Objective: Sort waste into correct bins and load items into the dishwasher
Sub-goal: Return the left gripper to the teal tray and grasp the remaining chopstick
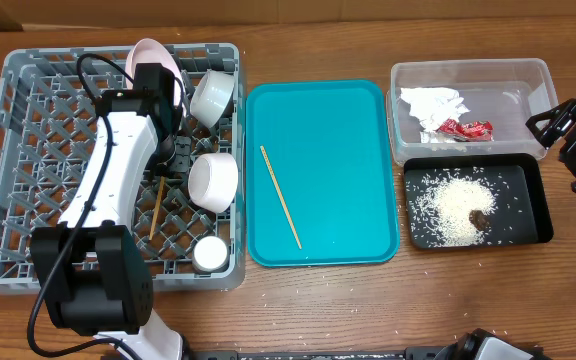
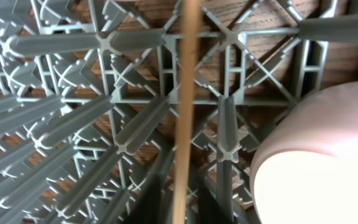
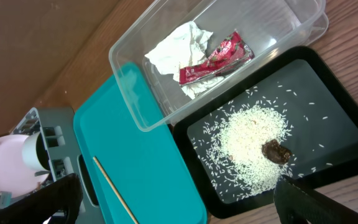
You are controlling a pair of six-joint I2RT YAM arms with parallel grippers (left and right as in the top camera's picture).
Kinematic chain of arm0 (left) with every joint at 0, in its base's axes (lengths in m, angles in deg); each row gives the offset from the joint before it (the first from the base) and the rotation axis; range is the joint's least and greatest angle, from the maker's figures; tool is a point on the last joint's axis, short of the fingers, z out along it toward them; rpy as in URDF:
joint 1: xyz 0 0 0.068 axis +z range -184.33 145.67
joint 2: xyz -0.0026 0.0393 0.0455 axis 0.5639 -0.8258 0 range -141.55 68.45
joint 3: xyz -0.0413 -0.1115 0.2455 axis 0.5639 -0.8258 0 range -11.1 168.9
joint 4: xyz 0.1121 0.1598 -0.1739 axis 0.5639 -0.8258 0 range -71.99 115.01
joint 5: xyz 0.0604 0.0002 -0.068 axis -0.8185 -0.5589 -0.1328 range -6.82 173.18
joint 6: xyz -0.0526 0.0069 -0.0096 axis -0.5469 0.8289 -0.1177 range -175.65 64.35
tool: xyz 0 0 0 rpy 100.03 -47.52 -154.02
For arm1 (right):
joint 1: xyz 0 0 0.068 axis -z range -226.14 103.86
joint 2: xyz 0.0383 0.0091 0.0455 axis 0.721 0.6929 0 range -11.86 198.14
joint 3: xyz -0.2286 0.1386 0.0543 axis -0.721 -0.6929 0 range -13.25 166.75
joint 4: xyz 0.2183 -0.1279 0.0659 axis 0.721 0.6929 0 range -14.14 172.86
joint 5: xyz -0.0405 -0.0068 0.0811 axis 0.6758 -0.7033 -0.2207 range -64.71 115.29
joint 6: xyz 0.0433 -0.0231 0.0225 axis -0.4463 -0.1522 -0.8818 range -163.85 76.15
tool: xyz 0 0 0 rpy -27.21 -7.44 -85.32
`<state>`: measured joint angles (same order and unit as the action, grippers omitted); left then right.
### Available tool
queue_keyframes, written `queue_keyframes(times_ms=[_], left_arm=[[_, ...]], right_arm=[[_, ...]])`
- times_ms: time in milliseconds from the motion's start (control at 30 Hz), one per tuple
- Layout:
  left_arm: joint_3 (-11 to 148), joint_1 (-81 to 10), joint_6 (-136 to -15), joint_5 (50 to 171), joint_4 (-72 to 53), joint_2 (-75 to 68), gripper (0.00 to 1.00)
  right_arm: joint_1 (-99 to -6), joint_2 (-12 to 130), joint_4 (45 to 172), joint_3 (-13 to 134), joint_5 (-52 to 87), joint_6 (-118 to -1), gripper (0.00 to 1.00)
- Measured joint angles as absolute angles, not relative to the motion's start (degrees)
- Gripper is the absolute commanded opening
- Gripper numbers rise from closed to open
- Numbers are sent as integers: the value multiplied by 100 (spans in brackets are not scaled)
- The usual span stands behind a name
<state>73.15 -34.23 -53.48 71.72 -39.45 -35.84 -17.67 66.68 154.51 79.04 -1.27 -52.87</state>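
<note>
Start from the grey dish rack (image 1: 28, 150) on the left of the worktop (image 1: 268, 310), then note the teal tray (image 1: 348, 200) beside it with the second chopstick (image 1: 281, 196) on it, a job for afterwards. Keep the right pincer (image 3: 176, 186) parked near the black tray (image 3: 347, 130) of rice (image 3: 253, 149), spread wide and holding nothing. Treat the left pincer (image 1: 168, 168) as opening, by the look of it, to let go of the upper end of the first chopstick (image 2: 185, 112), which slants down to the lattice floor. Steer clear of the white bowl (image 1: 213, 182) just beside it. Lay the stick flat across several ribs rather than end-on through a gap as the fingers part.
</note>
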Motion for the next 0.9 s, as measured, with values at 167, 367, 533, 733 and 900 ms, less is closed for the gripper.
queue_keyframes(times_ms=[167,367,533,733,900], left_arm=[[7330,-3423,-5503,7174,-4105,-3584,53],[8314,-3432,-5809,7624,-4824,-3621,48],[9420,-3779,-5966,8663,-4839,-3619,49],[9534,-5043,-6663,9065,-4433,-3641,47],[9442,-6094,-8091,8457,-4328,-3809,48]], right_arm=[[-1767,6668,15449,7904,-125,-5289,100],[-1767,6668,15451,7904,-127,-5287,100],[-1767,6668,15449,7904,-127,-5289,100],[-1767,6668,15451,7904,-125,-5289,100],[-1767,6668,15451,7904,-125,-5289,100]])
